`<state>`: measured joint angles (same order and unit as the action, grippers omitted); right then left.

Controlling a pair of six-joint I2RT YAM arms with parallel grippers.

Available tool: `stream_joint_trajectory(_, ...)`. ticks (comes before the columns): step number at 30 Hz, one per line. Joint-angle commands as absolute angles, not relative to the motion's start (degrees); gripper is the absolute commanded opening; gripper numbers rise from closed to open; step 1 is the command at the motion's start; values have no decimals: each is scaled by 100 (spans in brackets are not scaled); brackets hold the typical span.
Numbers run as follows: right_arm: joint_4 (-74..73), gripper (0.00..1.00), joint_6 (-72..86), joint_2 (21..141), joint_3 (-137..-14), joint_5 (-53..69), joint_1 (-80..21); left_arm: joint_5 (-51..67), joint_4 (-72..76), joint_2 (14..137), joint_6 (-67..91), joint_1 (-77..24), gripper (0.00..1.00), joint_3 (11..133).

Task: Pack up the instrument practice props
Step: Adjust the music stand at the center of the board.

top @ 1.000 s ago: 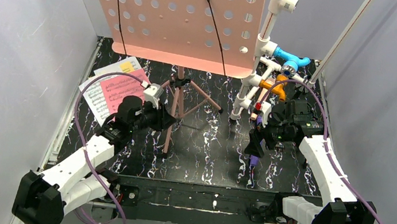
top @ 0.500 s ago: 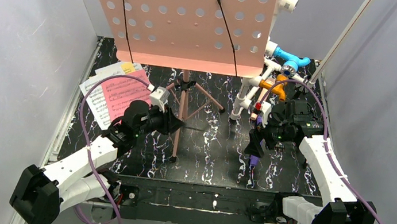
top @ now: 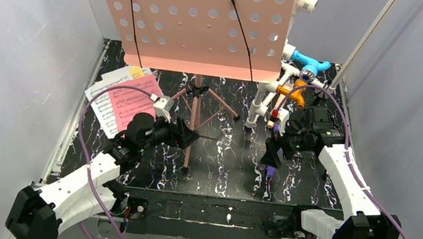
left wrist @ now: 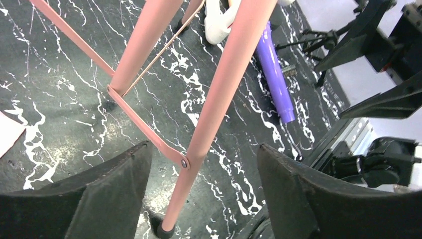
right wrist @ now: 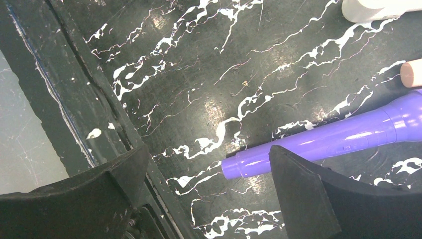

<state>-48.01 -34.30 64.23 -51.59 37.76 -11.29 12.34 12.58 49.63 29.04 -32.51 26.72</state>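
pink and white lie at the far left: printed pages (top: 101, 111) are flat on the black marbled tabletop (top: 221, 164) near its back left corner, with a pink music sheet on top of them. a purple cable arcs over both.

just right of them the left arm (top: 91, 171) reaches in from the near edge toward the holder (top: 191, 18). its jaws are released and stand wide to either side of the holder's near leg (left wrist: 219, 104). in the wrist view neither of the pads (left wrist: 114, 194) touches that leg.

the holder stands upright mid-tabletop. its perforated pink plate is high and close to the top camera, with two black wires across its face. its tripod legs are spread below, feet on the tabletop.

at the back right a white pipe frame (top: 274, 72) with a blue fitting (top: 310, 63) and an orange fitting (top: 292, 95) stands just beside the plate's right edge.

in front of the frame the purple mic (top: 268, 175) lies on the tabletop, its length running toward the near edge. thin black tripod legs (left wrist: 326, 36) show just beyond it in the left wrist view. only the round end of a beige mic (right wrist: 412, 73) shows, close beside the purple one.

the right arm (top: 344, 171) hangs over the purple mic. its jaws are released and wide apart, with the mic's tail end between them. i cannot tell whether either pad touches it.
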Motion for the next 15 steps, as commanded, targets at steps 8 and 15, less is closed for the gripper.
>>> stream_joint_trajectory(8, -4769, 100, -3480, 6348, -5272, 3932, -1151, 659, 702, 4223, 3036, -3278, 98, 2635)
stream_joint_trajectory(15, -4771, 100, -3480, 6336, -5271, 3928, -1151, 582, -385, 4053, 2638, -3262, 98, 3070)
